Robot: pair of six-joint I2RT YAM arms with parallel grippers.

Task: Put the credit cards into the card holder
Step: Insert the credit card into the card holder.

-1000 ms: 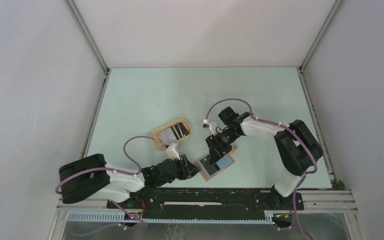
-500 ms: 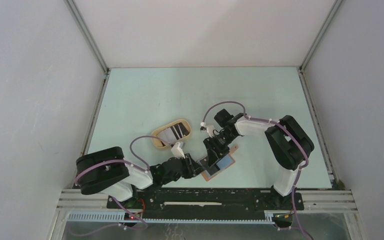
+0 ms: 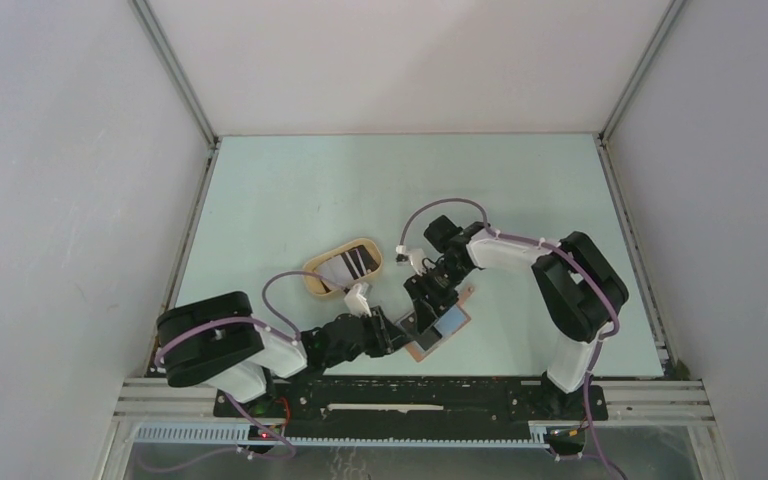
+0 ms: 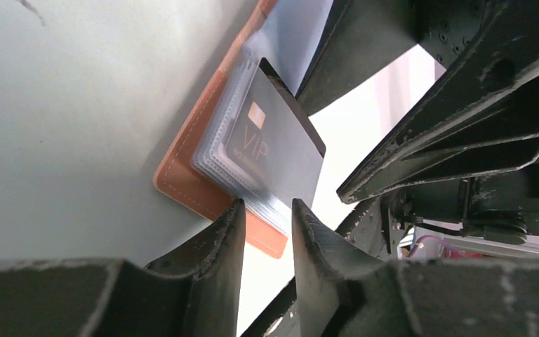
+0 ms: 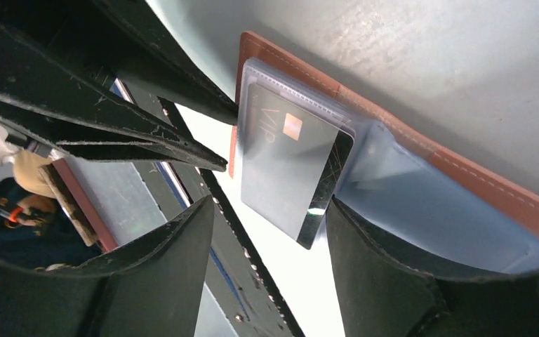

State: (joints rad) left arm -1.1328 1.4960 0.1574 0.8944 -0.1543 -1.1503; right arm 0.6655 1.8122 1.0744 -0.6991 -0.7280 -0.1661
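Note:
The reddish-brown card holder point(image 3: 438, 335) lies open near the table's front edge, its light blue pockets up. A dark grey card marked VIP point(image 5: 291, 165) sits partly inside its clear sleeves, with one end sticking out. It also shows in the left wrist view point(image 4: 274, 151). My right gripper point(image 3: 425, 307) is open over the holder point(image 5: 463, 175). The card's free end lies between the fingers of my right gripper point(image 5: 272, 205), and one finger rests on the blue pocket. My left gripper point(image 3: 397, 337) is at the holder's near left edge point(image 4: 182, 175), and the jaws of my left gripper point(image 4: 268, 205) stand narrowly apart. More cards point(image 3: 350, 264) lie in the tray.
A tan oval tray point(image 3: 312, 281) stands left of the holder, behind my left arm. The metal rail at the table's front edge point(image 3: 410, 385) runs just below the holder. White walls close in the table on three sides.
My left arm has swung in and its gripper has shifted slightly at the holder's edge. My right gripper and the holder have stayed about in place.

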